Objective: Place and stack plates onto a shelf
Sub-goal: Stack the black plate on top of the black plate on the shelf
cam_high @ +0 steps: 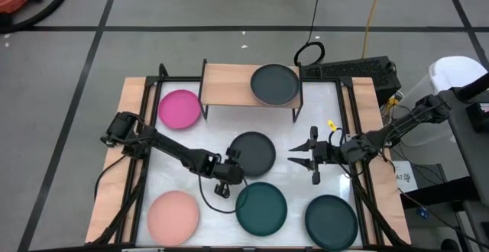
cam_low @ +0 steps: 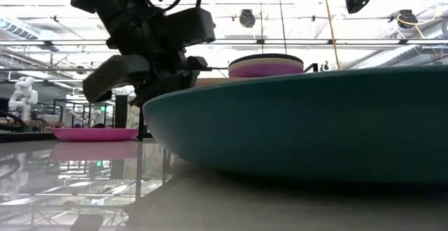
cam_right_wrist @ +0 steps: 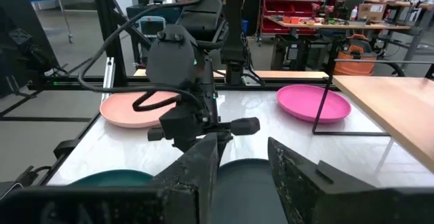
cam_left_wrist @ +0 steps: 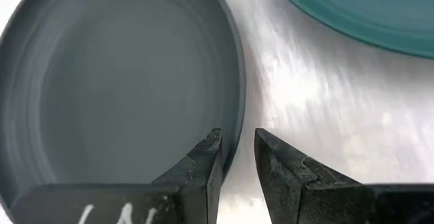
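Note:
A charcoal plate (cam_high: 254,153) lies flat mid-table. My left gripper (cam_high: 232,159) is open at its left rim; in the left wrist view (cam_left_wrist: 237,139) one finger stands over the plate's inside and the other outside the rim. My right gripper (cam_high: 292,156) hangs open just right of this plate, above the table. On the shelf (cam_high: 228,84) sits a stack topped by a charcoal plate (cam_high: 275,85); the low view shows beige and purple plates (cam_low: 266,68) beneath it. On the table lie the magenta plate (cam_high: 179,108), the salmon plate (cam_high: 173,216) and two teal plates (cam_high: 261,208) (cam_high: 331,221). My left gripper straddles the rim (cam_left_wrist: 239,108) of the middle charcoal plate on its left side, slanting down from the table's left, one finger inside and one outside. Whether the fingers touch the rim, I cannot tell. The plate lies flat on the table.
The shelf's left half is bare wood. Its black legs (cam_high: 205,107) stand beside the magenta plate. The nearer teal plate fills the low view's foreground (cam_low: 315,126). White table shows between the plates. Cables run along the right edge (cam_high: 359,168).

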Controlling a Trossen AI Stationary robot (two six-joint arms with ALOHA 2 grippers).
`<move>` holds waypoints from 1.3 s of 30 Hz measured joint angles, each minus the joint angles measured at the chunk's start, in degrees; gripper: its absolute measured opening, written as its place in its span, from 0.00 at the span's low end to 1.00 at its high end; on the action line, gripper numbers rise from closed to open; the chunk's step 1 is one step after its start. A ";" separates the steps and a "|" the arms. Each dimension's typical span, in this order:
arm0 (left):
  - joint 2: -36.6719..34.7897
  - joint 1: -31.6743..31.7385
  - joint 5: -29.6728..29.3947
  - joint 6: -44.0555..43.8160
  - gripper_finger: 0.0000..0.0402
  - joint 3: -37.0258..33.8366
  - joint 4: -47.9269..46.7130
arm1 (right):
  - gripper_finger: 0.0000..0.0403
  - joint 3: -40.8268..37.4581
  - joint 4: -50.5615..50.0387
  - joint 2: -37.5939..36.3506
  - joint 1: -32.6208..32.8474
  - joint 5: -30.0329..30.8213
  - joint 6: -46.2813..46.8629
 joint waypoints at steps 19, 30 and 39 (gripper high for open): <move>-4.18 0.46 -5.32 5.28 0.03 3.18 -4.78 | 0.28 0.00 0.39 -0.04 0.68 -0.08 0.00; -12.07 2.91 -15.16 28.09 0.03 16.61 -6.70 | 0.28 0.04 7.87 -0.67 1.99 -4.88 -1.01; -8.74 20.79 -4.16 37.64 0.03 29.16 -13.83 | 0.28 0.04 14.40 -1.53 6.13 -6.21 -6.07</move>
